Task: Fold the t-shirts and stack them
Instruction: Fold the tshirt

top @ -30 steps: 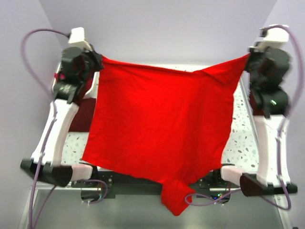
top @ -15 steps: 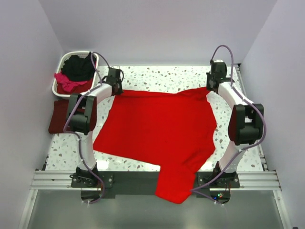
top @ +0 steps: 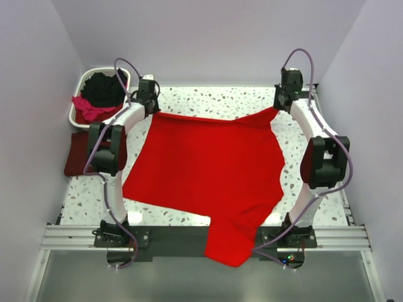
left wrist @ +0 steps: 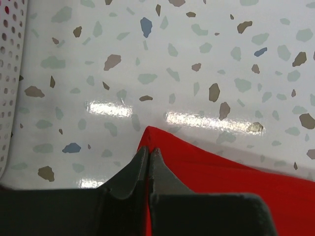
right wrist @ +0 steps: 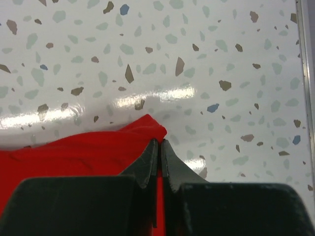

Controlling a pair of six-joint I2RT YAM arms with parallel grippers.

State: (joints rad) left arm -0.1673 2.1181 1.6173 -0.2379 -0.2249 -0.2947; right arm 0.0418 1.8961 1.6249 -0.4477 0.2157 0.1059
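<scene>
A bright red t-shirt (top: 208, 170) lies spread flat over the speckled table, one end hanging off the near edge (top: 230, 242). My left gripper (top: 153, 112) is shut on its far left corner, low above the table surface. In the left wrist view the closed tips (left wrist: 149, 150) pinch the red cloth (left wrist: 236, 182). My right gripper (top: 278, 108) is shut on the far right corner. The right wrist view shows that gripper (right wrist: 160, 141) closed on the bunched red corner (right wrist: 74, 152). A folded dark maroon t-shirt (top: 75, 157) lies at the left edge.
A white laundry basket (top: 79, 85) stands at the back left, holding a black shirt (top: 104, 88) and a pink one (top: 88, 108). Its perforated wall (left wrist: 7, 73) shows at the left of the left wrist view. Walls close in on both sides.
Both grippers have come down from holding the red shirt high in the air to a little above the table. The shirt now lies spread, and the corners have been drawn slightly farther back.
</scene>
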